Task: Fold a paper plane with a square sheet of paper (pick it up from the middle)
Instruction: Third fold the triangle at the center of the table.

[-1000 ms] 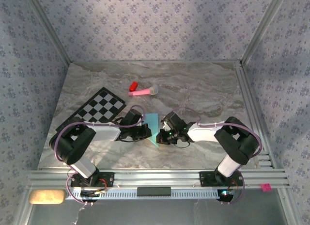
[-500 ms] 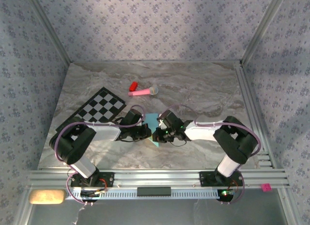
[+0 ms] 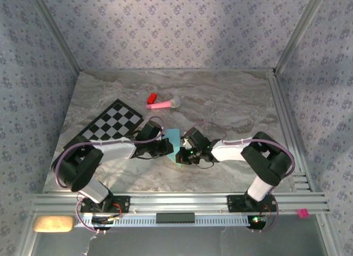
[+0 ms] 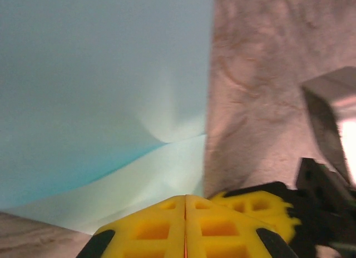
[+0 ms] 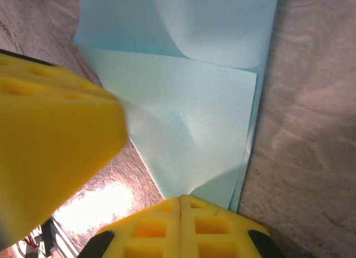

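Both arms reach in low toward the middle of the marbled surface (image 3: 237, 101) and meet over the square sheet of paper (image 3: 175, 138). The sheet lies flat near the front centre, just right of the checkered mat (image 3: 113, 123) and well short of the pink stick toy (image 3: 163, 105) and the small red piece (image 3: 151, 97) farther back.

The paper is partly folded. From the right wrist you can see light-blue layers stacked on one another (image 5: 189, 119), with a curled flap at the top and a narrow point running down toward the camera. From the left wrist, a diagonal crease crosses the sheet (image 4: 100, 74), and its straight edge lies against the bare stone.

The left claw (image 3: 168, 149) comes in from the mat side. Its yellow fingers are pressed together with no gap (image 4: 185, 201), and their tips sit at the sheet's near edge. The right claw (image 3: 181, 155) faces it from the other side, also closed tight (image 5: 181, 202), right at the paper's pointed end. The two claws are very close, each showing in the other's camera as a yellow block. I cannot tell whether either has paper nipped between its fingers or is just resting on it.
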Action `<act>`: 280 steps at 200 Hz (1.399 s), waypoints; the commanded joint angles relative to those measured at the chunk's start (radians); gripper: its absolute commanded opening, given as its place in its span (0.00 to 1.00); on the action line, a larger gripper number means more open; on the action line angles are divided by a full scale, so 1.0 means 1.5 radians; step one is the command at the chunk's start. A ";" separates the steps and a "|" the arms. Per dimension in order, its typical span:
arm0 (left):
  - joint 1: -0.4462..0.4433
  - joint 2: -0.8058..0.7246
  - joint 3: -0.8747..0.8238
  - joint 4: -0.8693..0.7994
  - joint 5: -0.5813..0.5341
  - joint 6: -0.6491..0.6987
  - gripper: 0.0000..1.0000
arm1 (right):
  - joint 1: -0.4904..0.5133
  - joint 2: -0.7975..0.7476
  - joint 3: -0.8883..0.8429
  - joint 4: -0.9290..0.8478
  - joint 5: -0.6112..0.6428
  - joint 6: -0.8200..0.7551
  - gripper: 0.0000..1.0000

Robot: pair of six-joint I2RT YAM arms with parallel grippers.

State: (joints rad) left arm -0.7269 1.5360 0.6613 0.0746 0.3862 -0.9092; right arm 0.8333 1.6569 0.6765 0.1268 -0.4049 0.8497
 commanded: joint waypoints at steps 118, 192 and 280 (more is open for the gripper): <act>0.026 0.079 -0.046 0.019 -0.018 -0.014 0.01 | -0.004 0.026 -0.023 -0.077 0.038 0.007 0.02; 0.092 0.044 -0.063 0.004 -0.012 0.042 0.03 | -0.005 0.037 -0.028 -0.082 0.036 0.009 0.00; 0.152 0.025 -0.113 0.041 -0.008 0.069 0.06 | -0.005 0.039 -0.030 -0.078 0.028 0.010 0.00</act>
State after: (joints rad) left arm -0.5499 1.5761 0.5373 0.1951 0.4896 -0.8482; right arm 0.8288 1.6722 0.6765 0.1627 -0.4000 0.8536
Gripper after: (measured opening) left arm 0.062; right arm 0.052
